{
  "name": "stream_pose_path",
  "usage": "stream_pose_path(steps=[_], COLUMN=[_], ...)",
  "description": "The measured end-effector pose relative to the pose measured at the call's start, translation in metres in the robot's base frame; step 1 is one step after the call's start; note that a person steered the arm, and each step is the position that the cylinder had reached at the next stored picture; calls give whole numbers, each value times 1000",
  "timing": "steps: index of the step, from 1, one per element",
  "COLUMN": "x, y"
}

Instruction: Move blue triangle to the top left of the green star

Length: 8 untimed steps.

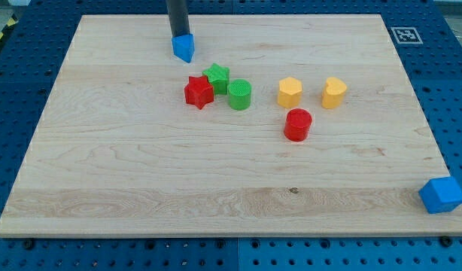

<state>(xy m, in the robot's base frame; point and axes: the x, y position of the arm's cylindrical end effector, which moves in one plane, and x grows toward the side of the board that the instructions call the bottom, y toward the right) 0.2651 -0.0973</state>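
Note:
The blue triangle lies near the board's top edge, left of centre. My tip touches its upper left side, the dark rod rising out of the view's top. The green star lies below and to the right of the blue triangle, a short gap apart. The green star touches the red star on its lower left and the green cylinder on its lower right.
A yellow hexagon and a yellow heart-like block lie right of centre. A red cylinder lies below them. A blue cube sits on the board near its bottom right corner. A marker tag is at the top right.

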Motion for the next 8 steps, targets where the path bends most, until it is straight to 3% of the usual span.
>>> stream_pose_path(steps=[2,6,8], x=[8,82,64], y=[-15,-10,-9])
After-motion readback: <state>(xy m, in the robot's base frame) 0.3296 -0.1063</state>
